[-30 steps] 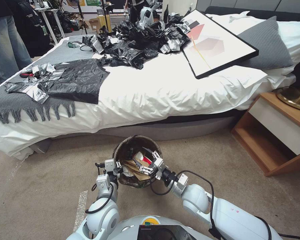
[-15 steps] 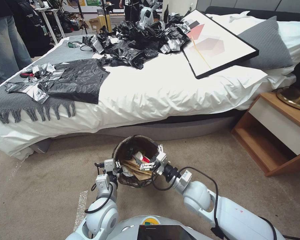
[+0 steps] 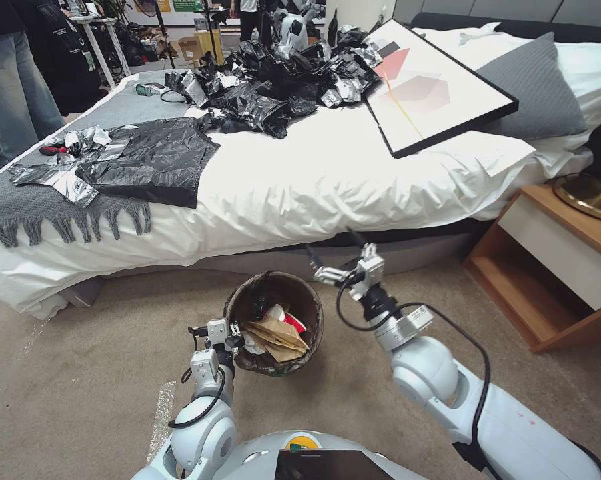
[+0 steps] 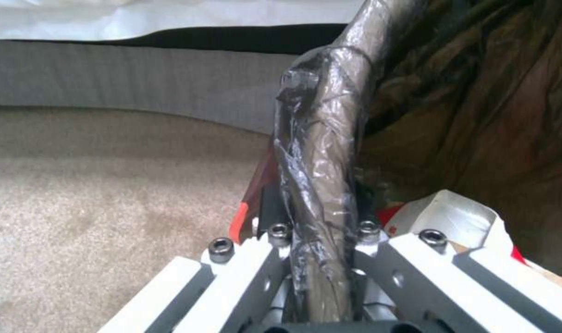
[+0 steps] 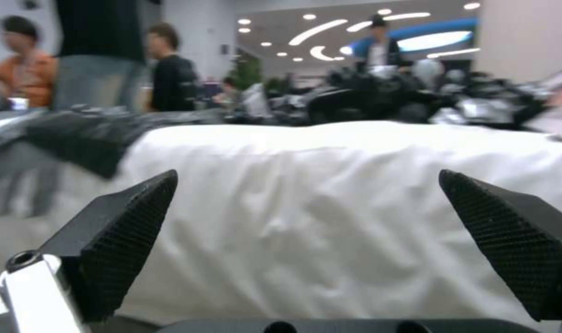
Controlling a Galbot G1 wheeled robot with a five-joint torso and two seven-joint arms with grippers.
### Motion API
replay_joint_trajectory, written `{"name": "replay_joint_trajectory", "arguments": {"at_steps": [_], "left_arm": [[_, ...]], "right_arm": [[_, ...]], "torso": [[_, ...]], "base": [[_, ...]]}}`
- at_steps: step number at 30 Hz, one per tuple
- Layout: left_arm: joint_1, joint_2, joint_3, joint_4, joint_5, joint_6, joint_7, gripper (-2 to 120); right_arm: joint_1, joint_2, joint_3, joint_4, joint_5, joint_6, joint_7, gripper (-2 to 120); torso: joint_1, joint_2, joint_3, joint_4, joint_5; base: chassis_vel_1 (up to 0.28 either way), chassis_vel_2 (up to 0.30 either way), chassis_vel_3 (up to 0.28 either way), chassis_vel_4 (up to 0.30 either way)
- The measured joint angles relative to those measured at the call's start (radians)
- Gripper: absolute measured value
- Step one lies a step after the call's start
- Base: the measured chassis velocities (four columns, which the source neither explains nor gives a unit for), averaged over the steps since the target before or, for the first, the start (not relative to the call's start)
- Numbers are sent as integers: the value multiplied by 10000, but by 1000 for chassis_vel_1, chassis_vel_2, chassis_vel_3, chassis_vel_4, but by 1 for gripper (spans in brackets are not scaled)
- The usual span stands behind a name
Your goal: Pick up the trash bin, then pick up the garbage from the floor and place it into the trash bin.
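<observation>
The trash bin (image 3: 311, 313), round with a dark brown liner, stands on the carpet in front of the bed. My left gripper (image 3: 231, 337) is shut on its near-left rim; the left wrist view shows the liner-wrapped rim (image 4: 321, 175) clamped between the jaws. Garbage lies inside: a brown paper bag (image 3: 277, 333) and a red-and-white packet (image 3: 288, 315), whose white and red edge (image 4: 456, 217) lies by the rim. My right gripper (image 3: 331, 252) is open and empty, raised beyond the bin's far right side and facing the bed; its black pads (image 5: 126, 231) stand wide apart.
The bed (image 3: 327, 173) with a white duvet runs across the front, carrying black plastic sheets (image 3: 273, 80) and a framed picture (image 3: 433, 87). A wooden nightstand (image 3: 553, 267) stands to the right. Bare carpet (image 3: 80, 360) lies to the left. A person (image 3: 13, 80) stands at the far left.
My right gripper has come up out of the trash bin and swung up and right toward the bed, open and empty. The left gripper and the bin have stayed put.
</observation>
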Motion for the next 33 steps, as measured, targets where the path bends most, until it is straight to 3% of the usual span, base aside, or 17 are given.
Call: {"name": "replay_joint_trajectory", "arguments": {"at_steps": [5,9,16,33], "left_arm": [[-4,11,-38,0,6,-13,3,2],[-10,22,-49,-5,6,-16,1,2],[29,64,-74,-72,1,-22,-8,2],[63,122,-114,-163,-77,-49,-64,2]], "right_arm": [[-980,318,1304,-172,-509,-180,406,100],[-1722,630,1785,-545,-1243,-48,536,100],[-2397,1138,2110,-1067,-2141,253,577,100],[-2870,1601,2155,-1586,-2597,445,409,100]], "torso": [[0,0,0,-2,0],[0,0,0,-2,1],[0,0,0,0,1],[0,0,0,0,-1]], "base": [[0,0,0,0],[0,0,0,0],[0,0,0,0],[0,0,0,0]]}}
